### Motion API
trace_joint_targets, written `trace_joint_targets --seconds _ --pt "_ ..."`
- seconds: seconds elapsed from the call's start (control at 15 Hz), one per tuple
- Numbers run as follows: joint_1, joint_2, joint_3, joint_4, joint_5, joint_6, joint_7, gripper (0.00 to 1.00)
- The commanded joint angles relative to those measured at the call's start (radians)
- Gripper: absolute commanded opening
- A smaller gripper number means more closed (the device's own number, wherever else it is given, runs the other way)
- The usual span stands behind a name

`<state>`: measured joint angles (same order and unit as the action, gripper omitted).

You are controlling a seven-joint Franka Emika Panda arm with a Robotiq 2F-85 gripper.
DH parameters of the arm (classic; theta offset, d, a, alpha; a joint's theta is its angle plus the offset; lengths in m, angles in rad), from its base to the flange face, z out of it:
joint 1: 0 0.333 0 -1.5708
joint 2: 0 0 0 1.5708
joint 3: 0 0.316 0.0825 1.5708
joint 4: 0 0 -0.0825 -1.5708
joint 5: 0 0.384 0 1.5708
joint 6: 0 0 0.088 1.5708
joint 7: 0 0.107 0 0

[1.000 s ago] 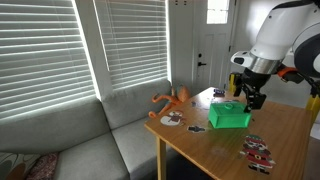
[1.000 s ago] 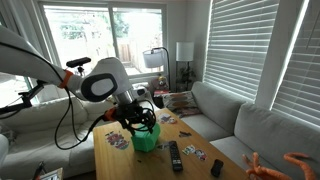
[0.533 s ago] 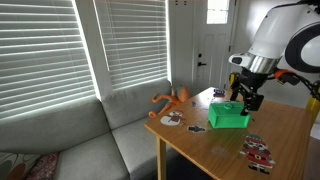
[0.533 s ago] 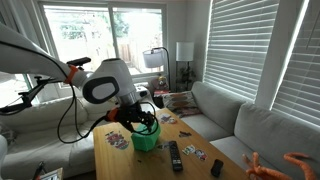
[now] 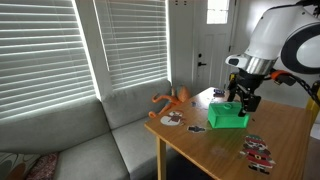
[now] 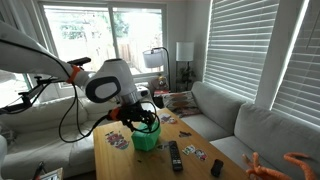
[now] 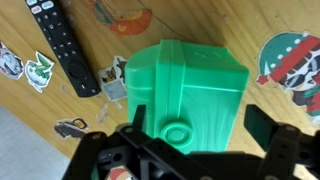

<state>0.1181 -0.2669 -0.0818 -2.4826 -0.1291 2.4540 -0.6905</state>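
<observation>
A green plastic box [image 7: 190, 95] with a round knob on its top stands on the wooden table [image 7: 285, 25]; it also shows in both exterior views [image 5: 228, 116] [image 6: 146, 138]. My gripper [image 7: 198, 128] hangs just above it, open, with one black finger [image 7: 134, 122] on each side of the box's near end. Nothing is held between the jaws. In both exterior views the gripper [image 5: 243, 100] [image 6: 141, 121] sits right over the box's top.
A black remote [image 7: 64, 45] lies on the table beside the box, among several flat stickers [image 7: 290, 58]. An orange toy [image 5: 170, 100] rests at the table's corner near the grey sofa [image 5: 90, 140]. A small black object [image 6: 175, 154] lies further from the box.
The arm has shifted slightly over the green box; the gripper stays open and the box has not moved.
</observation>
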Motion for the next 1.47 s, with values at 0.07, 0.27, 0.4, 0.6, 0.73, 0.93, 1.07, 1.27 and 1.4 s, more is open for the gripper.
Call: trace_joint_targets --seconds 0.07,0.27,0.4,0.6,0.73,0.93,1.07,1.27,1.4 --pt "-0.016 0.001 0.008 0.034 -0.002 -0.032 -0.024 1.0" --pt "-0.018 0.009 0.003 0.036 0.007 -0.027 -0.03 1.0" --pt "-0.02 0.018 0.004 0.035 0.005 -0.023 -0.031 1.0" --pt "-0.02 0.031 0.007 0.035 0.004 -0.021 -0.034 1.0" --pt "-0.02 0.039 0.01 0.037 0.001 -0.025 -0.037 1.0" --pt "-0.021 0.046 0.016 0.038 -0.005 -0.03 -0.036 1.0" --pt "-0.019 0.05 0.021 0.039 -0.004 -0.033 -0.04 1.0" --pt "-0.014 0.048 0.031 0.043 -0.004 -0.046 -0.043 1.0" --pt "-0.015 0.045 0.045 0.042 -0.02 -0.062 -0.031 1.0"
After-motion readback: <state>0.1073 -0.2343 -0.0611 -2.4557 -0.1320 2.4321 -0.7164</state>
